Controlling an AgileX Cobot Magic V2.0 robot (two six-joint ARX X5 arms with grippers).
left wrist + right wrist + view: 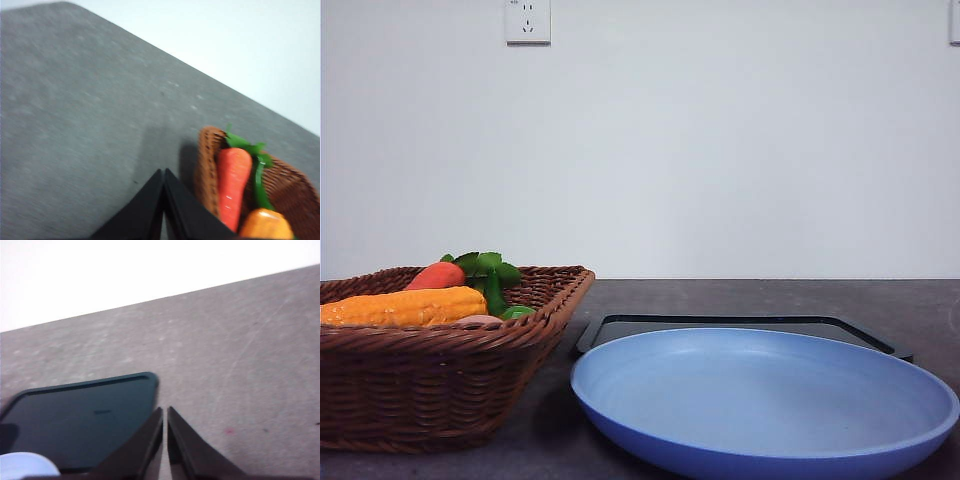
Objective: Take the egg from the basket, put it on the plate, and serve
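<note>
Egg (478, 319) barely visible in basket (440, 385), tucked under corn cob (405, 306) beside carrot (436, 275) and green leaves (488, 270). Plate (765, 405) right of basket, black tray (745, 327) behind it. Left gripper (164, 172) fingers pressed together, empty, above table (90, 125) beside basket. Right gripper (165, 412) nearly closed, empty, at tray corner.

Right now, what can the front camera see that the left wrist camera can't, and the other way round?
Front view: the blue plate, the black tray, a wall socket, and a sliver of the egg beside the corn. Left wrist view: the left gripper, fingers shut. Both: the basket, the carrot, the corn, and the grey table.
</note>
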